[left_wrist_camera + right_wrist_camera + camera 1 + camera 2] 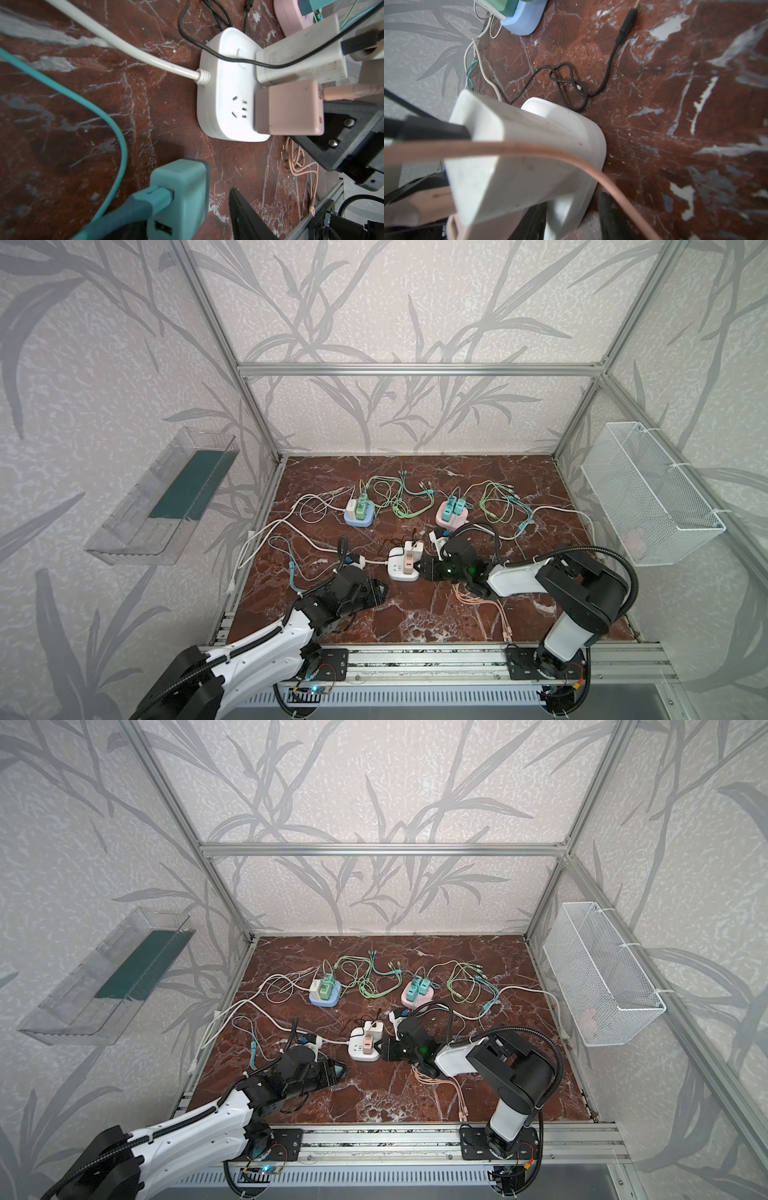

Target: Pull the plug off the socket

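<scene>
Teal plug (178,187) is out of the white socket (226,99), low over the table (83,145) near it, blocky, teal cable (93,108) at its back | left gripper (220,180) jaws parted, a gap beside the plug, so no grip | right gripper (424,568) clamped on the socket's end, likely bracing it | pink plug (288,110) and white charger (301,60) seated.

arms (515,578): white links; black joints | right gripper (422,568): black; screws (349,122) | cables (598,548): black corrugated
</scene>
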`<action>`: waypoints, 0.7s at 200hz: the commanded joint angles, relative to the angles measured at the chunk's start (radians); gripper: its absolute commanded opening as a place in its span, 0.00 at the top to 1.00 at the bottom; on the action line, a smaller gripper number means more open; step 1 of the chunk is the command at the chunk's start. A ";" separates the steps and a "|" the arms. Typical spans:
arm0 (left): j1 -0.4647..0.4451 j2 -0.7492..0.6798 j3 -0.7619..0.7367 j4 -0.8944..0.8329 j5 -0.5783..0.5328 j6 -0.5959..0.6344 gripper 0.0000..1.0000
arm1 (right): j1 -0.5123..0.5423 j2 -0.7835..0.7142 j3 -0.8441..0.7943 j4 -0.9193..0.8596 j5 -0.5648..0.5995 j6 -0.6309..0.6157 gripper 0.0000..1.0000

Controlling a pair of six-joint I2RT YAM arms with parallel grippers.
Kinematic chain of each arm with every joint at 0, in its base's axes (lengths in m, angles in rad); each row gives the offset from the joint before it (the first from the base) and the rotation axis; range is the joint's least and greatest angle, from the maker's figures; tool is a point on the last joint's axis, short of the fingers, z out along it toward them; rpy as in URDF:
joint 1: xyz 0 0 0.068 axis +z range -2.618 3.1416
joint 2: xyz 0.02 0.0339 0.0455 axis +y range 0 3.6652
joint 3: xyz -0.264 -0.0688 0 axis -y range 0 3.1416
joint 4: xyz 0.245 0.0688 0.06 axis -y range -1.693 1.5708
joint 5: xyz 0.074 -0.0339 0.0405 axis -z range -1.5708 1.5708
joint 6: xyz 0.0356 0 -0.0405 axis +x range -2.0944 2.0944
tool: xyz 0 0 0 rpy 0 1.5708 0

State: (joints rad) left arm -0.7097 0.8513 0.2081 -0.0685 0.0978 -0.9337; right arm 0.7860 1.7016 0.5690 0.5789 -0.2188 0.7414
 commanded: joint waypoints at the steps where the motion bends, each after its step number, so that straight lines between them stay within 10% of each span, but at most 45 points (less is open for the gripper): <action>1: 0.007 -0.038 0.017 -0.120 -0.063 -0.020 0.34 | -0.004 0.019 -0.027 -0.057 0.003 0.000 0.58; 140: 0.005 -0.020 0.190 -0.437 -0.190 -0.034 0.29 | -0.004 0.016 -0.029 -0.058 -0.004 0.001 0.57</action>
State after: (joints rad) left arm -0.7067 0.8227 0.3542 -0.4595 -0.0605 -0.9653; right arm 0.7860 1.7016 0.5671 0.5800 -0.2226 0.7506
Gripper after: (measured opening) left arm 0.719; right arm 0.426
